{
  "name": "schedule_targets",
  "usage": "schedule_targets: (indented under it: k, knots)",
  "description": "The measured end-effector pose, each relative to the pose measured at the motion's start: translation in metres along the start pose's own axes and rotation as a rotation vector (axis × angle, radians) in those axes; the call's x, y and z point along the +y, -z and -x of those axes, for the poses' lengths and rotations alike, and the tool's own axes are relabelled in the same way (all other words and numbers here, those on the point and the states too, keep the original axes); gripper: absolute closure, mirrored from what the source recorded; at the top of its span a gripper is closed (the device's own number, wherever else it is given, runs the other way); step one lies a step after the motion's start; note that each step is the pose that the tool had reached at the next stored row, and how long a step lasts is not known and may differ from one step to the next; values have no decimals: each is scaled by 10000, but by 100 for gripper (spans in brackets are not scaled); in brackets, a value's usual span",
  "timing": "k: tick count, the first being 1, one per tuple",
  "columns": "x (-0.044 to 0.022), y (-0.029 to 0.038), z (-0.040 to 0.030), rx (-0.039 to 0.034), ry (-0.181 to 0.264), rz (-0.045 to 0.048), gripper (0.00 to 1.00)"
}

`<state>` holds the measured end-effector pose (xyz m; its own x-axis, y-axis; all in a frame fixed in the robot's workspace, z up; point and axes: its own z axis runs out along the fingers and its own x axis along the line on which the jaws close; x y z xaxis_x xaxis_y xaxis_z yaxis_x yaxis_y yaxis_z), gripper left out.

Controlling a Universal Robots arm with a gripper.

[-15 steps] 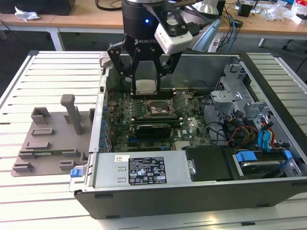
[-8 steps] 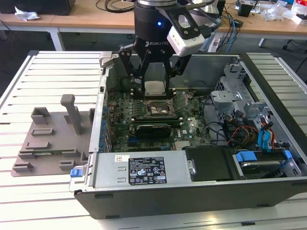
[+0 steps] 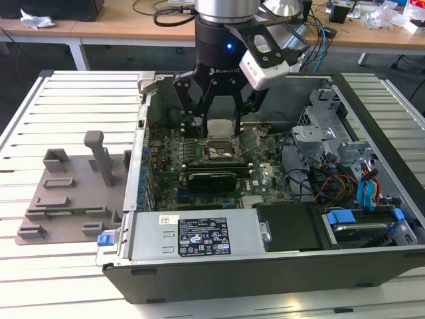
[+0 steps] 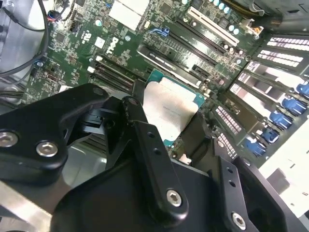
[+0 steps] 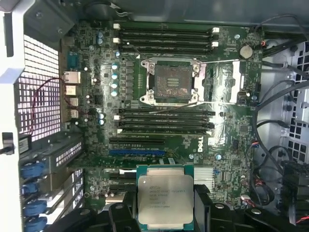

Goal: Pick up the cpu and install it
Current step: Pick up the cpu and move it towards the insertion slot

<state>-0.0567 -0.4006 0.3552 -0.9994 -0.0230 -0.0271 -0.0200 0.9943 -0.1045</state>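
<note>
cpu (image 5: 165, 202) clamped edge-on in the hand (image 3: 220, 126), hanging over the motherboard (image 5: 91, 101).
Held level, metal plate up, presumably so its underside can meet the socket (image 5: 170, 83), which is bare; cpu not yet seated.

cpu (image 5: 165, 200): silver-grey metal top plate, matt, finely brushed; thin green edge.
End effector (image 3: 220, 127): black links, smooth satin finish, bright steel screw heads.
Motherboard (image 5: 96, 111): green, slightly glossy.
Socket frame (image 5: 170, 82): bare metal, dull sheen.
Computer case (image 3: 246, 232): grey sheet metal, satin.
Tray (image 3: 66, 193): grey plastic, matt.
Table (image 3: 73, 100): pale ribbed slats, possibly aluminium.
</note>
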Motion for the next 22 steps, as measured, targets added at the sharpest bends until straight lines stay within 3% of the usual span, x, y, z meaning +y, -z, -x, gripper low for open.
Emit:
schedule_targets:
  k: [6, 7, 8, 9, 22]
  knots:
    - [0, -8, 21, 0, 0, 1, 45]
    - [0, -9, 22, -5, -6, 249, 45]
    - [1, -9, 22, -13, -20, 618, 45]
    - [1, -10, 21, -15, -25, 758, 45]
    - [17, -114, 50, -15, -24, 735, 45]
